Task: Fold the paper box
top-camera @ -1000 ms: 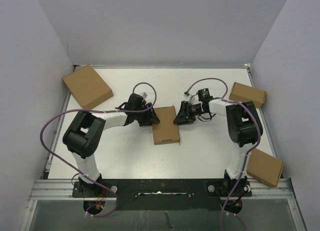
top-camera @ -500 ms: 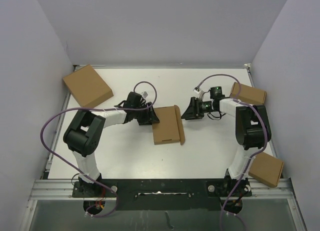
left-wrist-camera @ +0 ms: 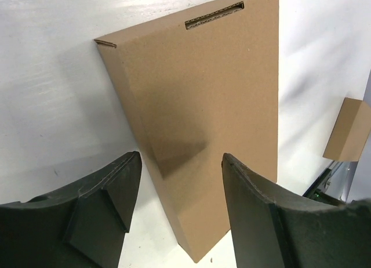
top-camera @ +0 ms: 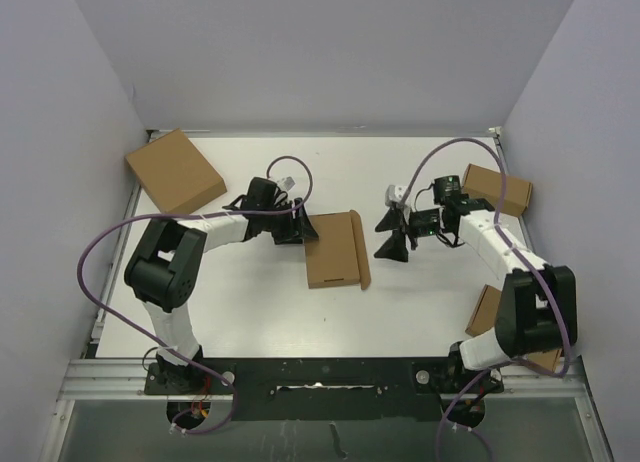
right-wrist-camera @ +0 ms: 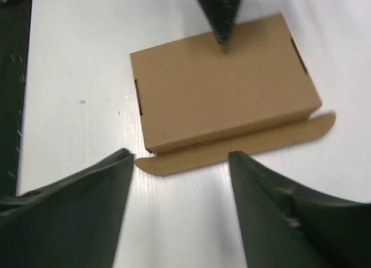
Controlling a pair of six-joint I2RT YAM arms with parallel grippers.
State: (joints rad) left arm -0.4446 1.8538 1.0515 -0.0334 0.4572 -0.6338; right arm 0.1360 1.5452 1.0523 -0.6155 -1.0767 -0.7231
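The paper box [right-wrist-camera: 223, 100] lies closed on the white desk [right-wrist-camera: 69, 65], one long flap [right-wrist-camera: 243, 143] spread flat toward the right pincer [right-wrist-camera: 179, 159], whose jaws stand apart, empty. The left pincer's finger [right-wrist-camera: 220, 7] is at the box's left edge.

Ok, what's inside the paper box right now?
That cannot be seen: the paper box is folded shut, so its lid covers the inside. All that shows is its closed top and one long flap lying out flat on the table along its side.
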